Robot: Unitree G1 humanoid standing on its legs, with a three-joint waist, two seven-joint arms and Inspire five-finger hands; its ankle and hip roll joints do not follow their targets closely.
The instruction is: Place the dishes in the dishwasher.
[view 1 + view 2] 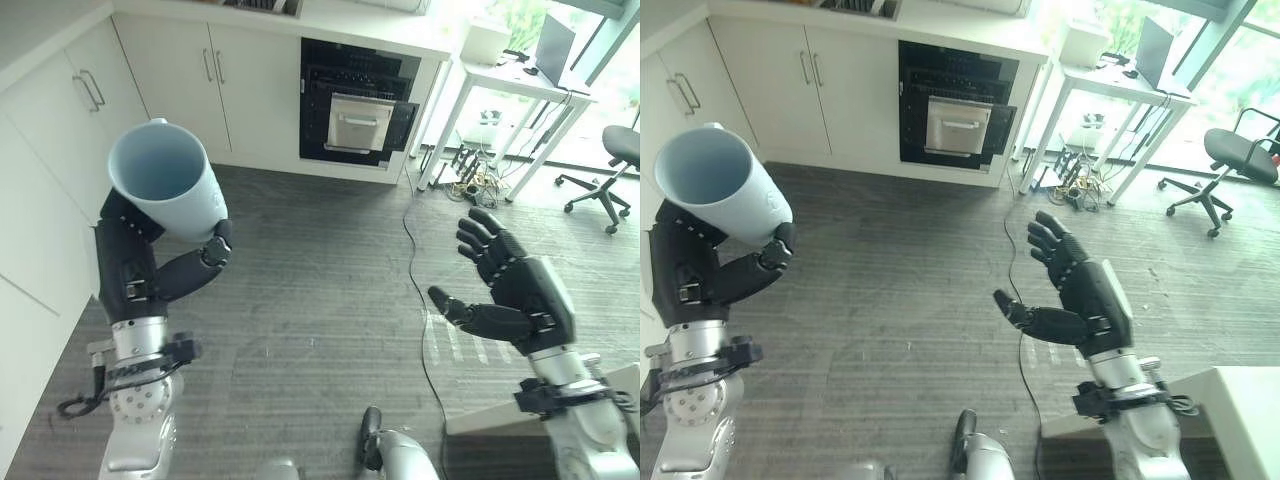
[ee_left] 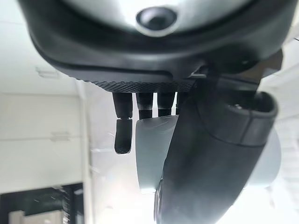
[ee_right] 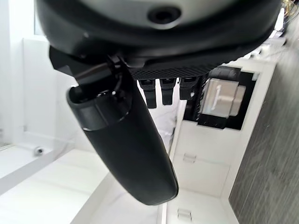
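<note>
One cup (image 1: 165, 185), fingers (image 2: 123, 135) half-hidden

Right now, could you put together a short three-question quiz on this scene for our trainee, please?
1. True or false: the left hand is shut on the pale blue cup.
2. The right hand is: A) open and holding nothing, B) curled round a plate, C) pressing on the floor.
3. Fill in: the dishwasher stands beside the white ______.

Key: 1 true; 2 A; 3 cabinets.
</note>
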